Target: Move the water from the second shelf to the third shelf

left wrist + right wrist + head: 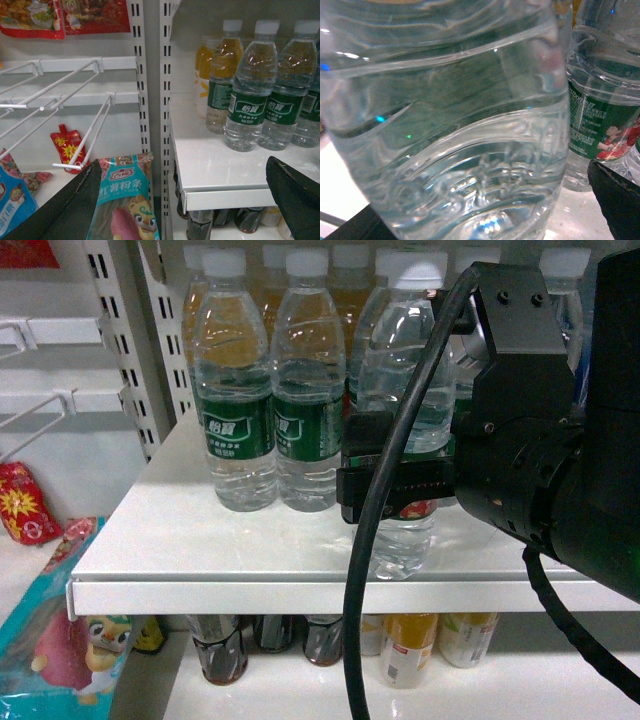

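Right gripper (385,485) open around the middle of a water bottle (405,390) near the front edge of the white shelf (200,540), jaws clear of the green label. Bottle upright, base on the shelf board just behind the lip. Up close in the right wrist view, nothing but ribbed clear plastic (445,125) filling the frame, water inside, with a neighbour bottle (605,115) just beside it on the right (label with somebody in red).

Two more water bottles (270,390) standing to the left of the one between the jaws, touching each other, a bit further back. Bare shelf surface in front of those and out to the left corner, so some open room on that side. More white-capped bottles packed in behind, a few with orange drink (207,75).

Left gripper (190,200) hanging wide open, well off to the left, fingers (65,210) empty, a snack bag (125,200) below between them. Wire hooks (75,100) on the neighbouring rack.

Lower shelf: dark drink bottles (220,645) and pale ones (410,645), mostly hidden under the board.
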Robot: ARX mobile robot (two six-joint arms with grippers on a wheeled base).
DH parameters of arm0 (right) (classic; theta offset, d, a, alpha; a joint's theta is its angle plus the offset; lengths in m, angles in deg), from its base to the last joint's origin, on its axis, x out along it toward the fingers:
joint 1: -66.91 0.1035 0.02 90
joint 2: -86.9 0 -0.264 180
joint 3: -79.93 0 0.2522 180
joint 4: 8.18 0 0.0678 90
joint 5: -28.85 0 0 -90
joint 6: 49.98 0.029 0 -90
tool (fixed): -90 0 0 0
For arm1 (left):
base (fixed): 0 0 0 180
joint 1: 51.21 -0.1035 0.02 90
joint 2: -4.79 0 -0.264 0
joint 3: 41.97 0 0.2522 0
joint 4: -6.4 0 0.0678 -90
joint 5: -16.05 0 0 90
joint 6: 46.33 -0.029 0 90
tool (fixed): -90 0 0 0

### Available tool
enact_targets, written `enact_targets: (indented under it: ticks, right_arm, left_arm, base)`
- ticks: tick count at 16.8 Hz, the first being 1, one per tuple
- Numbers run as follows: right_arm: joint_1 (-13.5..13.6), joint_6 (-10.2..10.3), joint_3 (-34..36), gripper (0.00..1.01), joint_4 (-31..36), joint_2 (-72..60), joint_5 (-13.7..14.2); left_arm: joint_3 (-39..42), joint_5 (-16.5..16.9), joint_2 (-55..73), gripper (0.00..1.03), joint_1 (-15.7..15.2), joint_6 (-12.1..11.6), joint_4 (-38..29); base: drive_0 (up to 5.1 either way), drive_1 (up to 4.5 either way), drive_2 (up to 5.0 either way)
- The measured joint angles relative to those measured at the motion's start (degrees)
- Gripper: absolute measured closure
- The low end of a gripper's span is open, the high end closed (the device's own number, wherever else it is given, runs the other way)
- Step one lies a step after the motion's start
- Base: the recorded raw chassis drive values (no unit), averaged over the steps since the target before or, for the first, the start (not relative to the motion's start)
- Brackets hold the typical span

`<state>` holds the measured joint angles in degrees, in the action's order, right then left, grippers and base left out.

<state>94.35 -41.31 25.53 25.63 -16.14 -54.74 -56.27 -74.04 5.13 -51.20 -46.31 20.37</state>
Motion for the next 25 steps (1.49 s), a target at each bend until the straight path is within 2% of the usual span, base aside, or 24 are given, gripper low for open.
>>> enact_targets:
  ticks: [5,13,18,21,23,25]
  right_arm:
    - [0.76,0.04,0.92,0.03,0.96,0.79,-2.82]
    - [0.61,0.04,2.91,0.03,0.55,2.49,-3.65]
    - [-0.52,0.02,7.78,0.03,0.11,8.61,-5.25]
    - [-1.70,0.02,12.63,0.03,-0.92,14.56,-7.67]
    - [-2.54,0.07,16.04,0.03,-2.12,21.00,-8.79]
    - [-3.96,0.35,19.63,0.03,-6.10,29.68,-9.92]
  left_arm:
    - [0.00,0.02,0.00,0.05,0.00,0.00,0.00]
    - [0.00,0.02,0.00,0.05,0.00,0.00,0.00]
    - [0.00,0.00,0.00,0.05,0.00,0.00,0.00]
    - [0.00,0.00,0.00,0.05,0.00,0.00,0.00]
    - [0.00,0.02,0.00,0.05,0.00,0.00,0.00]
    - [0.00,0.02,0.00,0.05,0.00,0.00,0.02]
  base:
    - [0.0,0.00,0.0]
    - [0.0,0.00,0.0]
    - [0.0,0.00,0.0]
    - [0.0,0.00,0.0]
    - [0.0,0.00,0.0]
    - [0.0,0.00,0.0]
